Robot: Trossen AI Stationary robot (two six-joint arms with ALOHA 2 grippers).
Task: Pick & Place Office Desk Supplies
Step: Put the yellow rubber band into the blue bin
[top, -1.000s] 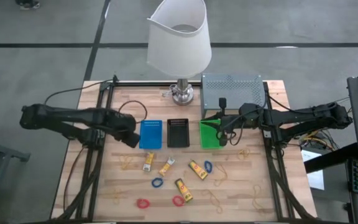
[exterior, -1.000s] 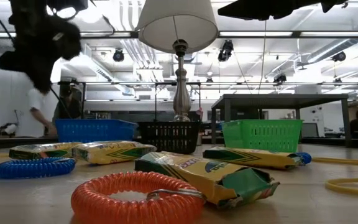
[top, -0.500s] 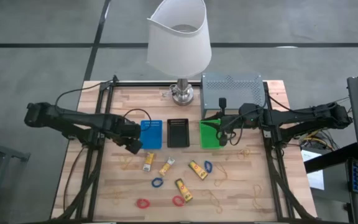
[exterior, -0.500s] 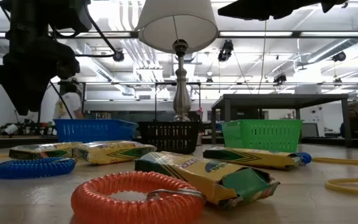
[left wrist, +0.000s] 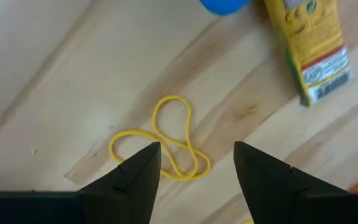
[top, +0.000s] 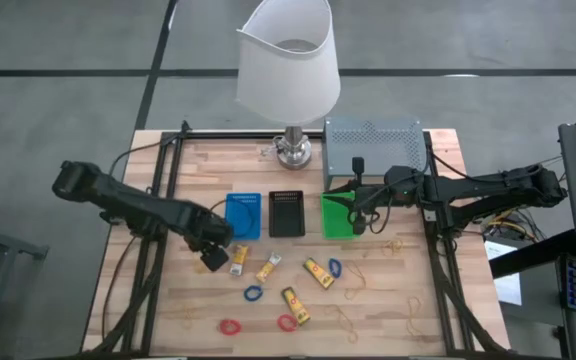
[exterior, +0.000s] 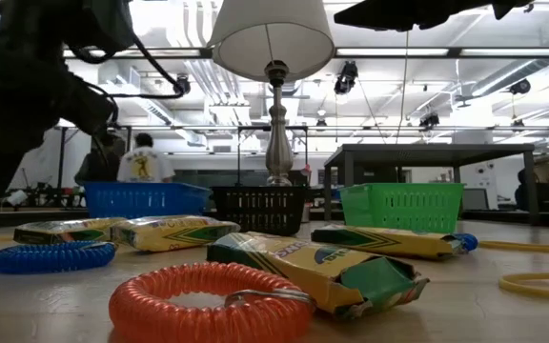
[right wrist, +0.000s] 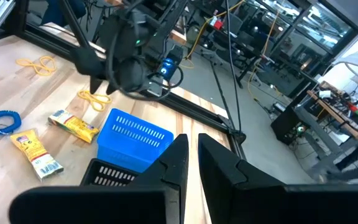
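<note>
**Left gripper poised open above a tangled rubber band**

The left gripper (top: pixel 212 259) hangs over the wooden table (top: pixel 408 330) with its two dark fingers (left wrist: pixel 132 177) spread apart and nothing between them. Directly below, in the left wrist view, lies a thin yellow rubber band (left wrist: pixel 160 144) (top: pixel 206 262), twisted into loose loops, flat on the boards. Just beside it lies a finger-sized yellow packet with red marks (top: pixel 238 259) (left wrist: pixel 307 46), its long axis running roughly toward the trays.

Behind the gripper, the blue rectangular tray (top: pixel 243 215), black rectangular tray (top: pixel 286 214) and green rectangular tray (top: pixel 338 217) stand in a row; whether they hold anything cannot be told.

The right gripper (top: pixel 360 218) waits over the green tray, its fingers (right wrist: pixel 222 168) nearly together and holding nothing.

More packets, a blue coiled ring (top: pixel 253 294) and a red coiled ring (top: pixel 230 327) lie scattered across the table's near half.
</note>
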